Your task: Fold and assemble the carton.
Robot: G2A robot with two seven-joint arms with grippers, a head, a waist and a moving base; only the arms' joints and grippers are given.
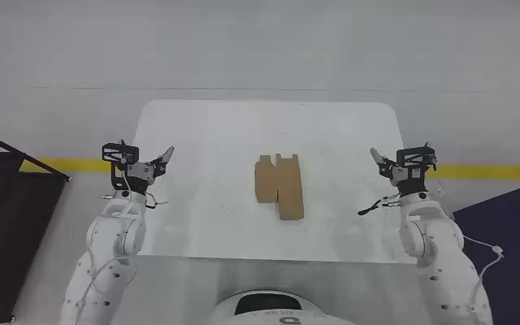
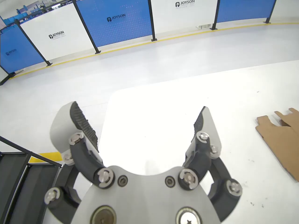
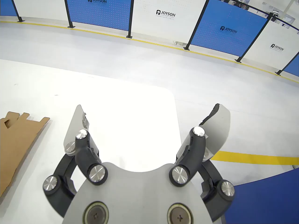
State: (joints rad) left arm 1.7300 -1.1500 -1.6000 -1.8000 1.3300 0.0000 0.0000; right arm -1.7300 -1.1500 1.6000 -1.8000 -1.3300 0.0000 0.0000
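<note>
A flat, unfolded brown carton (image 1: 279, 186) lies in the middle of the white table (image 1: 203, 219), its notched flaps toward the far side. My left gripper (image 1: 146, 156) hovers over the table's left edge, open and holding nothing. My right gripper (image 1: 399, 156) hovers over the right edge, also open and holding nothing. Both are well apart from the carton. In the left wrist view the carton (image 2: 282, 138) lies off to the right of the open left gripper (image 2: 140, 113). In the right wrist view the carton (image 3: 16, 145) lies off to the side of the open right gripper (image 3: 149, 113).
A yellow floor line (image 1: 479, 171) runs behind the table on both sides. A dark frame (image 1: 28, 211) stands beside the table's left edge. Blue and white partition panels (image 2: 116, 17) fence the floor in the distance.
</note>
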